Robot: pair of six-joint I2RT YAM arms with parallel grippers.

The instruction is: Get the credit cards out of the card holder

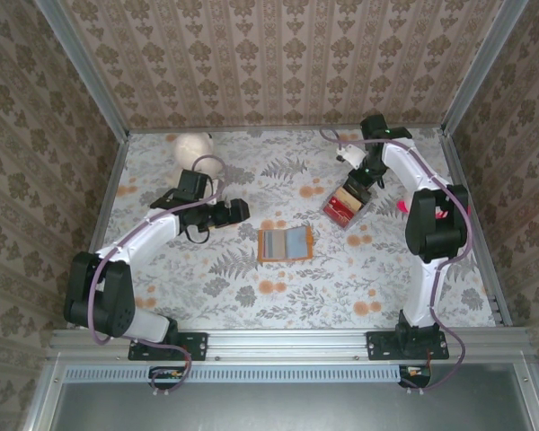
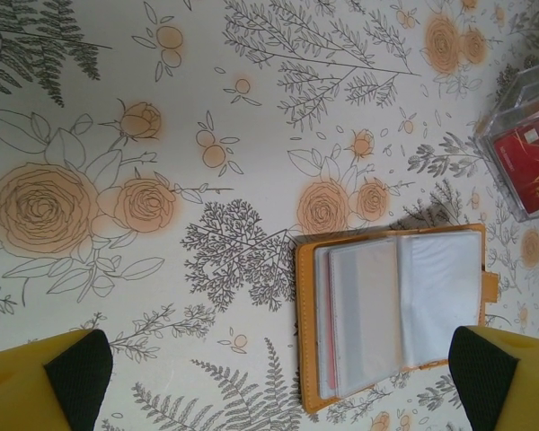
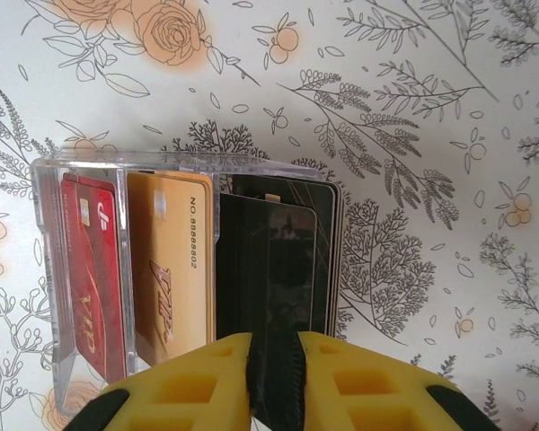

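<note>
Right gripper (image 3: 271,355) is opening, letting go of a black card (image 3: 265,260) in the clear plastic box (image 3: 45,269), where a red card (image 3: 90,269) and a gold card (image 3: 171,269) stand side by side. The card holder (image 1: 285,243) lies open, pages up, on the floral table (image 1: 207,287) between the two arms, near the left gripper (image 1: 236,212), whose fingers (image 2: 72,373) are spread wide. A reddish edge in the holder's left pocket may be another card.
</note>
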